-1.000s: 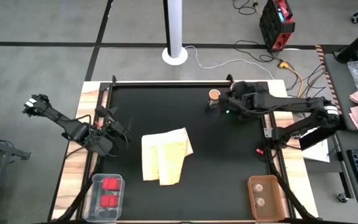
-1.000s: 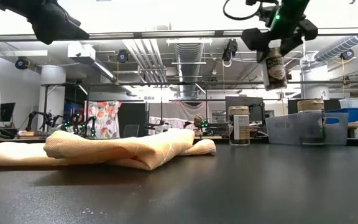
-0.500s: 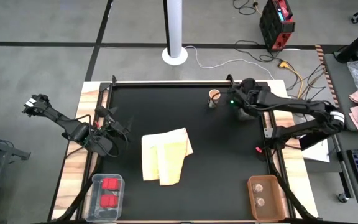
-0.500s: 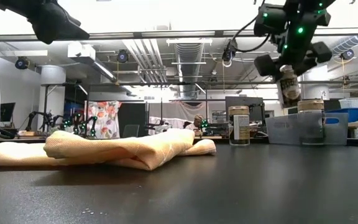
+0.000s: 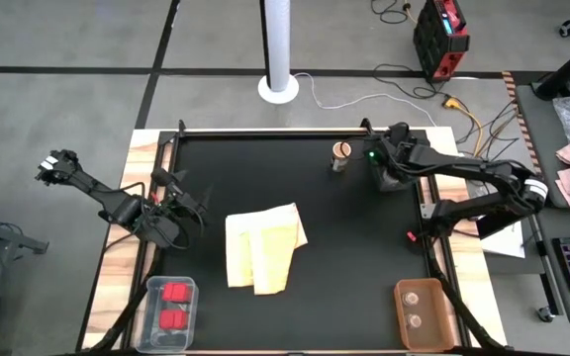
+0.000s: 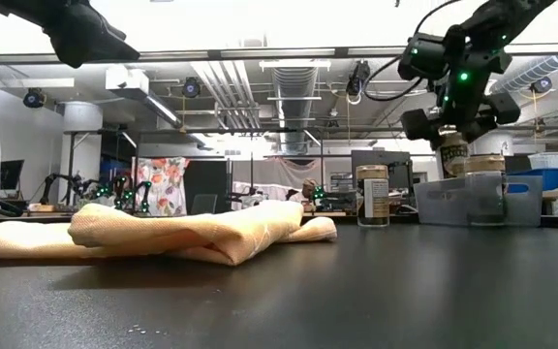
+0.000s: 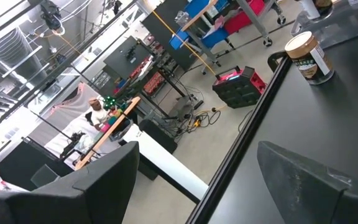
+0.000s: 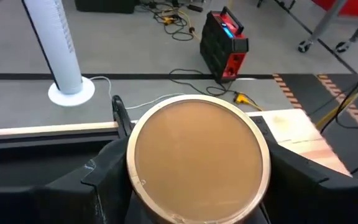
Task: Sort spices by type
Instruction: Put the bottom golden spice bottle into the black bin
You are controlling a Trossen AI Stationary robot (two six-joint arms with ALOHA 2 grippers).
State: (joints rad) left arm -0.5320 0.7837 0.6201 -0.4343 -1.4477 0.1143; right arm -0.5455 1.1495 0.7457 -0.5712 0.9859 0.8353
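Near the table's far right edge, right gripper [image 5: 385, 174] fingers clamped on tan-topped jar [image 8: 197, 158], left gripper's [image 5: 178, 210] fingers apart.

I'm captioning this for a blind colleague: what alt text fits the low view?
The right hand lowers a tan-topped spice jar over a clear bin at the table's far right. Another jar stands beside it, and a folded yellow cloth lies left.

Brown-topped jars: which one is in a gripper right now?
The jar clamped in the right gripper, held over the clear bin at the table's far right. The other jar stands free on the mat.
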